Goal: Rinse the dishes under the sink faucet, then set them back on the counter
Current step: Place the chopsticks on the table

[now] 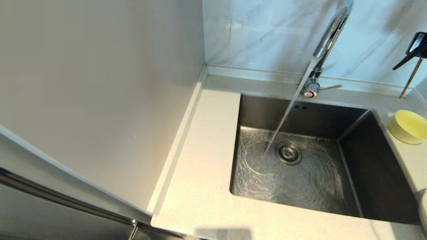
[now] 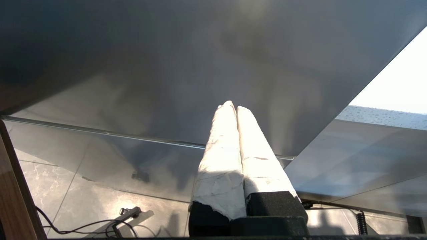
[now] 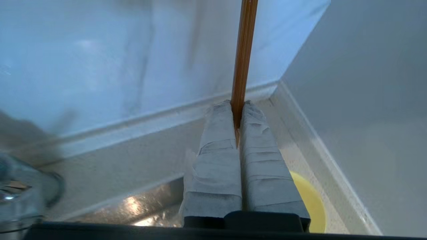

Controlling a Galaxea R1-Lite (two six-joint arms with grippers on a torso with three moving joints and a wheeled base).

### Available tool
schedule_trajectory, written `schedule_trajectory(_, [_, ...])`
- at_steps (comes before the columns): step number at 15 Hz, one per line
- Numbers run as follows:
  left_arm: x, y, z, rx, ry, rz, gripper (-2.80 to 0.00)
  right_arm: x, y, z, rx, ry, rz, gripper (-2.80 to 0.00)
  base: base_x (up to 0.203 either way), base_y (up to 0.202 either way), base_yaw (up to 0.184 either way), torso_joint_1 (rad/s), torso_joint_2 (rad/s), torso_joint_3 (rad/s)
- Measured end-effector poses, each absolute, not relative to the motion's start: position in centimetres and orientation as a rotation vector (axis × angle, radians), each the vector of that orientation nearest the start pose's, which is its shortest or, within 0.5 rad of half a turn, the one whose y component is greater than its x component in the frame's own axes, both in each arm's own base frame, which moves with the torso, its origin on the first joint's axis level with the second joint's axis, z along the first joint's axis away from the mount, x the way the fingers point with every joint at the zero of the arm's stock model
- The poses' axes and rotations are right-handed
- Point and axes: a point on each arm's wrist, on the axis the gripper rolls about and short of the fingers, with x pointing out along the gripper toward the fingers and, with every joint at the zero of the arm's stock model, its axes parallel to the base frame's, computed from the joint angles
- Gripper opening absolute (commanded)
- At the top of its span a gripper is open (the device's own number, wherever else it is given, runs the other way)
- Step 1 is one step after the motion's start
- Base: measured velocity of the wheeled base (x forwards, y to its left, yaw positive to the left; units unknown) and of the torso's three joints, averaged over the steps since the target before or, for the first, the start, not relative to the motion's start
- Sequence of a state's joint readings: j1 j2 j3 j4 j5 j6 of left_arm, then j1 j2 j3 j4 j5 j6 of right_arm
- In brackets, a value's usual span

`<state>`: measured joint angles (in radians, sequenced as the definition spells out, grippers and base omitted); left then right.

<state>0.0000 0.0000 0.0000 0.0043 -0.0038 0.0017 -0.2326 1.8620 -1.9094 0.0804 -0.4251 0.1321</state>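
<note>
My right gripper [image 3: 237, 110] raised at far right, fingers pinched on the chopsticks [image 3: 244, 56], my left gripper [image 2: 233, 108] parked low, fingers pressed together.

bowl [image 1: 423, 208] cropped, chopsticks [image 3: 245, 50] top cut off

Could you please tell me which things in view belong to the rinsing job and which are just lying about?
Part of the job:
- chopsticks, pinched in the right claw
- faucet, running
- sink
- yellow bowl on the counter

Just there:
- marble wall
- left claw, parked below the counter
</note>
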Motion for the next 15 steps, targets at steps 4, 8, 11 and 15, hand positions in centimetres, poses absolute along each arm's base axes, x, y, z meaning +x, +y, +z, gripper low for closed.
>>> schedule_trajectory(4, [-2.3, 0.0, 7.5, 0.001, 0.005, -0.004, -2.8, 34.5, -8.0, 30.3, 0.095, 0.198, -0.626, -2.8, 0.0, 0.0, 0.0, 0.0, 0.0, 0.0])
schedule_trajectory(8, [-2.3, 0.0, 7.5, 0.002, 0.004, -0.004, -2.8, 31.7, -6.2, 19.9, 0.045, 0.527, -0.592, -2.8, 0.0, 0.0, 0.0, 0.0, 0.0, 0.0])
schedule_trajectory(11, [-2.3, 0.0, 7.5, 0.002, 0.005, -0.005, -2.8, 31.5, -5.7, 21.3, 0.047, 0.465, -0.576, -2.8, 0.0, 0.0, 0.0, 0.0, 0.0, 0.0])
schedule_trajectory(15, [-2.3, 0.0, 7.5, 0.002, 0.004, -0.004, -2.8, 32.0, -5.5, 31.1, 0.063, 0.136, -0.56, -2.8, 0.0, 0.0, 0.0, 0.0, 0.0, 0.0])
